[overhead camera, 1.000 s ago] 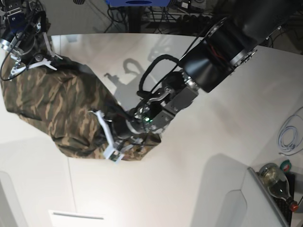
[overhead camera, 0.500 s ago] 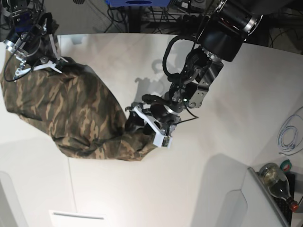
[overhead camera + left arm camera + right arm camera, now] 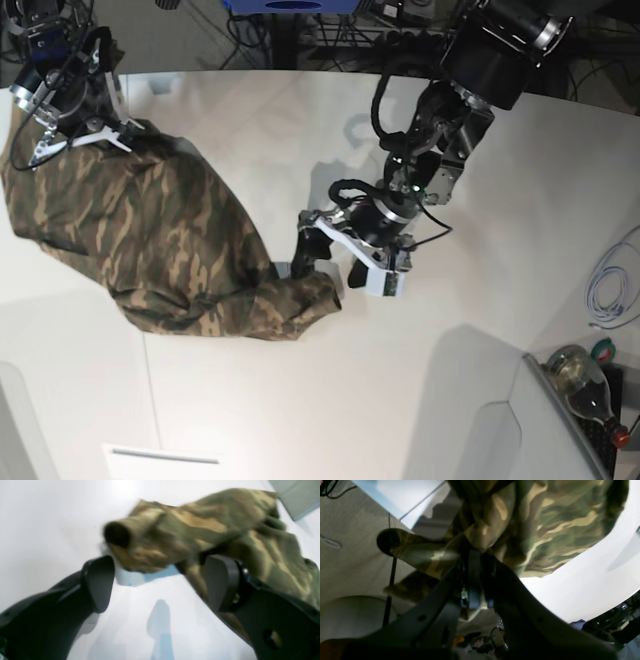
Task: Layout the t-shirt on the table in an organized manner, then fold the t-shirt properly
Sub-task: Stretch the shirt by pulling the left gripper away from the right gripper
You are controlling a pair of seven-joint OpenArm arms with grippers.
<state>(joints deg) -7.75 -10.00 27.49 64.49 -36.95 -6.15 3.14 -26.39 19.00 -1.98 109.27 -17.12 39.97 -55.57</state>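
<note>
Your left hand [image 3: 345,255] stood with its jaws spread wide and nothing between them, poised just above the table [image 3: 480,330] and just beside the near corner of the t-shirt [image 3: 150,240]. In the left wrist view, a bunched, tube-like end of the camouflage cloth lay immediately ahead of the two dark fingers [image 3: 98,582], close to them but not in their grip as far as the blurred picture told.

Your right hand [image 3: 473,580] was clamped tight on a gathered fold of the shirt, at the far end of the garment from the left hand, near the table's back edge; part of the cloth hung past that edge.

Taking the shirt as the landmark: it lay as a rumpled, elongated heap, its long axis running diagonally from the right hand's grip down to the loose corner beside the left hand. The left hand was by far the nearer to that free corner, with the cloth lying toward the right hand's side of it. The shirt was not yet spread flat, so the layout step looked unfinished; the next grasp likely depended on the left hand finding an edge in that bunched corner rather than a thick wad.
</note>
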